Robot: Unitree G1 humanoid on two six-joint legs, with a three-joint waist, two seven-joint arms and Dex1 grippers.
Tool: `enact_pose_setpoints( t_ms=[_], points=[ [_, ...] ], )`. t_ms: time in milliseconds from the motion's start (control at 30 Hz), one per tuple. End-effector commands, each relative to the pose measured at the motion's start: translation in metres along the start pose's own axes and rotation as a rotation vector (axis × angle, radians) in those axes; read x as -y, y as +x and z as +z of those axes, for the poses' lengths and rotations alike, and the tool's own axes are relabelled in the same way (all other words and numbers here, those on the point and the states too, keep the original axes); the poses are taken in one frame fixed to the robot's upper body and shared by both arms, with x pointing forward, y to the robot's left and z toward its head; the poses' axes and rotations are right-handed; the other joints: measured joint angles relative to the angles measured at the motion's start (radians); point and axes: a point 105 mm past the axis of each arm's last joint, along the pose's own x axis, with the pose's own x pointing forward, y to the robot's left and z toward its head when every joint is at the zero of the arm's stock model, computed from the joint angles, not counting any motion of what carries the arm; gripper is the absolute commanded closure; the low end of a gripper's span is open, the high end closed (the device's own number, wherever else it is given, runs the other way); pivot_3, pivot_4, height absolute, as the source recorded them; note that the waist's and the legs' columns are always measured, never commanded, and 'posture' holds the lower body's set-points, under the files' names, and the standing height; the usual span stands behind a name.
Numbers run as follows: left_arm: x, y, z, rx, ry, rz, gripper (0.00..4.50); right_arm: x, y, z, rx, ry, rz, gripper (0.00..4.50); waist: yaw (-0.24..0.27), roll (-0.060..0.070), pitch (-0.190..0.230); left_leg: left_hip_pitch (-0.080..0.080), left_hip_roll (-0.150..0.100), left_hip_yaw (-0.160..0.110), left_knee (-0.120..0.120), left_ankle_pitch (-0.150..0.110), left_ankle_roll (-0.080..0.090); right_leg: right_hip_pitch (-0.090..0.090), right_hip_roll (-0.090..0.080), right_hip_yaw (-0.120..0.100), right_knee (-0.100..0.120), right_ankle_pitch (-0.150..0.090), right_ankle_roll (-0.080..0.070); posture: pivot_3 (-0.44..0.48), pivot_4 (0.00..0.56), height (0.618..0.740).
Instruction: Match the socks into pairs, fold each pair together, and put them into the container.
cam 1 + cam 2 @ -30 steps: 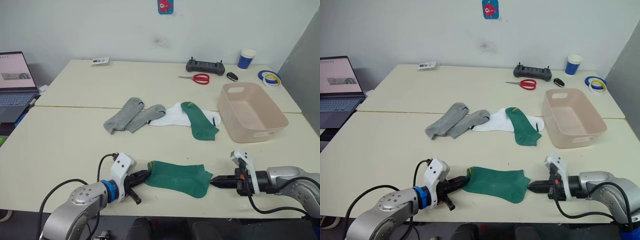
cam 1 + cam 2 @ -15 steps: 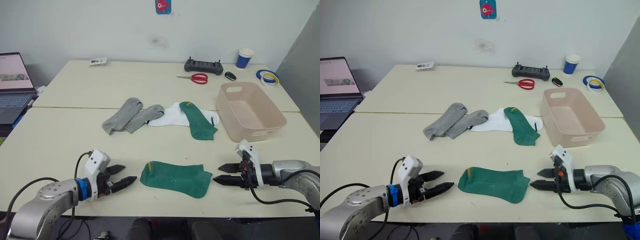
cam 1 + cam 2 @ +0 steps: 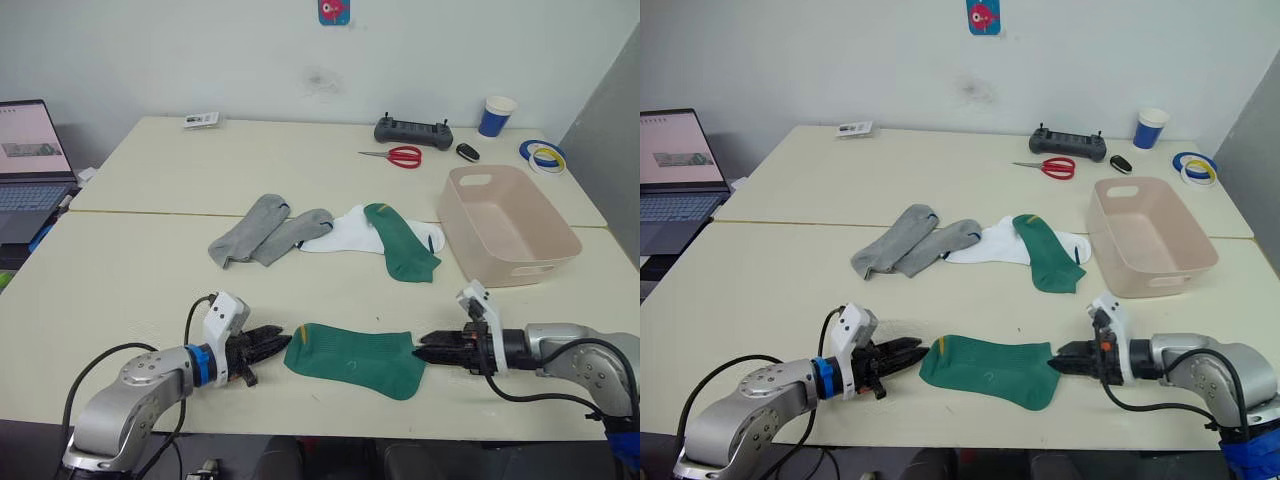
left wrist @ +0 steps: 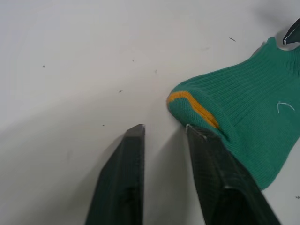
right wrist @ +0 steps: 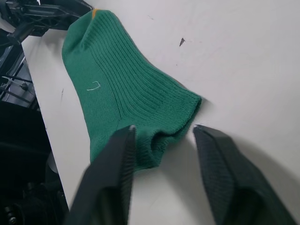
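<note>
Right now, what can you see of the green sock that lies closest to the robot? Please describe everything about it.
The near green sock is a short ankle sock of ribbed knit, dark green, with a thin orange stripe at one end. It lies flat and lengthwise across the front of the table. The left gripper sits at its striped end, fingers slightly apart. The right gripper is open at its other end, one finger on each side of the sock's edge. A small loose pale thread shows on the fabric.

No legible text, brand or number anywhere. Wall sticker [image 3: 331, 11], far centre: red and blue picture, no readable words. Small card [image 3: 200, 121] on far left of desk [image 3: 130, 270]: print too small. Laptop screen [image 3: 25, 140], far left: content unreadable.
</note>
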Motion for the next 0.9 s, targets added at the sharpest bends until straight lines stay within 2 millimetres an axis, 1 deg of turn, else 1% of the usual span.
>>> enact_pose_setpoints(
  t_ms=[33, 67, 100, 300, 367, 467, 567, 633, 700, 733, 833, 867, 900],
  points=[
    [0.018, 0.004, 0.004, 0.016, 0.006, -0.069, 4.48, 0.003, -0.004, 0.003, 0.016, -0.015, -0.011, 3.84, 0.000, 0.000, 0.000, 0.000, 0.000, 0.000, 0.000, 0.000, 0.000, 0.000, 0.000, 0.000, 0.000, 0.000, 0.000, 0.000, 0.150, 0.740],
    [0.022, 0.004, 0.004, 0.015, 0.003, -0.079, 4.50, 0.004, -0.005, 0.004, 0.018, -0.015, -0.012, 4.22, 0.000, 0.000, 0.000, 0.000, 0.000, 0.000, 0.000, 0.000, 0.000, 0.000, 0.000, 0.000, 0.000, 0.000, 0.000, 0.000, 0.150, 0.740],
    [0.025, 0.005, 0.003, 0.015, 0.001, -0.084, 4.50, 0.004, -0.006, 0.004, 0.020, -0.016, -0.012, 4.46, -0.001, 0.000, 0.000, 0.000, 0.000, 0.000, 0.000, 0.000, 0.000, 0.000, 0.000, 0.000, 0.000, 0.000, 0.000, 0.000, 0.150, 0.740],
    [0.028, 0.007, -0.001, 0.014, -0.016, -0.070, 4.50, 0.016, -0.011, 0.009, 0.037, -0.021, -0.058, 4.46, -0.001, 0.000, 0.000, 0.000, 0.000, 0.000, 0.000, 0.000, 0.000, 0.000, 0.000, 0.000, 0.001, 0.000, 0.000, 0.000, 0.150, 0.740],
    [0.028, 0.007, 0.000, 0.014, -0.015, -0.064, 4.50, 0.016, -0.013, 0.009, 0.033, -0.021, -0.055, 4.46, -0.001, 0.000, 0.000, 0.000, 0.000, 0.000, 0.000, 0.000, 0.000, 0.000, 0.000, 0.000, 0.001, 0.000, 0.000, 0.000, 0.150, 0.740],
    [0.022, 0.008, 0.000, 0.010, -0.007, -0.025, 4.50, 0.020, -0.015, 0.010, 0.027, -0.033, -0.069, 4.46, -0.001, 0.000, 0.000, 0.000, 0.000, 0.000, 0.000, 0.000, 0.000, 0.000, 0.000, 0.000, 0.000, 0.000, 0.000, 0.000, 0.150, 0.740],
    [0.010, 0.001, 0.005, 0.011, 0.027, 0.005, 4.50, 0.013, -0.015, 0.013, 0.021, -0.066, -0.039, 4.46, -0.001, 0.000, 0.000, 0.000, 0.000, 0.000, 0.000, 0.000, 0.000, 0.000, 0.000, 0.000, 0.001, 0.000, 0.000, 0.000, 0.150, 0.740],
    [0.007, -0.003, 0.008, 0.009, 0.054, 0.004, 4.50, 0.013, -0.015, 0.018, 0.038, -0.110, -0.054, 4.46, -0.001, 0.000, 0.000, 0.000, 0.000, -0.001, 0.000, 0.000, 0.000, 0.000, 0.001, 0.000, 0.001, 0.000, 0.000, 0.000, 0.150, 0.740],
    [0.001, -0.011, 0.014, 0.015, 0.094, 0.012, 4.12, 0.015, -0.016, 0.028, 0.071, -0.181, -0.085, 4.50, -0.001, 0.000, 0.000, 0.000, 0.000, -0.001, 0.000, 0.000, 0.000, 0.000, 0.001, 0.000, 0.001, 0.000, 0.000, 0.000, 0.150, 0.740],
    [-0.003, -0.016, 0.018, 0.016, 0.122, 0.019, 3.95, 0.011, -0.017, 0.035, 0.091, -0.251, -0.079, 4.50, -0.001, 0.000, 0.000, 0.000, 0.000, -0.001, 0.000, 0.000, 0.000, 0.000, 0.001, 0.000, 0.001, 0.000, 0.000, 0.000, 0.150, 0.740],
    [-0.007, -0.027, 0.041, 0.074, 0.220, 0.017, 3.03, -0.013, -0.015, 0.049, 0.129, -0.465, 0.001, 4.50, -0.001, 0.001, 0.000, 0.000, 0.000, 0.000, 0.000, 0.000, 0.000, 0.000, 0.001, 0.000, 0.001, 0.000, 0.000, 0.000, 0.150, 0.740],
    [-0.004, -0.027, 0.047, 0.091, 0.252, -0.006, 2.67, -0.021, -0.011, 0.051, 0.137, -0.492, 0.036, 4.50, -0.001, 0.001, 0.000, 0.000, 0.000, 0.000, 0.000, 0.000, 0.000, 0.000, 0.001, -0.001, 0.000, 0.000, 0.000, 0.000, 0.150, 0.740],
    [0.001, -0.026, 0.051, 0.093, 0.293, -0.033, 2.40, -0.028, -0.006, 0.052, 0.142, -0.536, 0.067, 4.50, -0.001, 0.001, 0.000, 0.000, 0.001, 0.000, 0.000, 0.000, 0.000, 0.000, 0.001, -0.001, 0.000, 0.000, 0.000, 0.000, 0.150, 0.740]
  ],
)
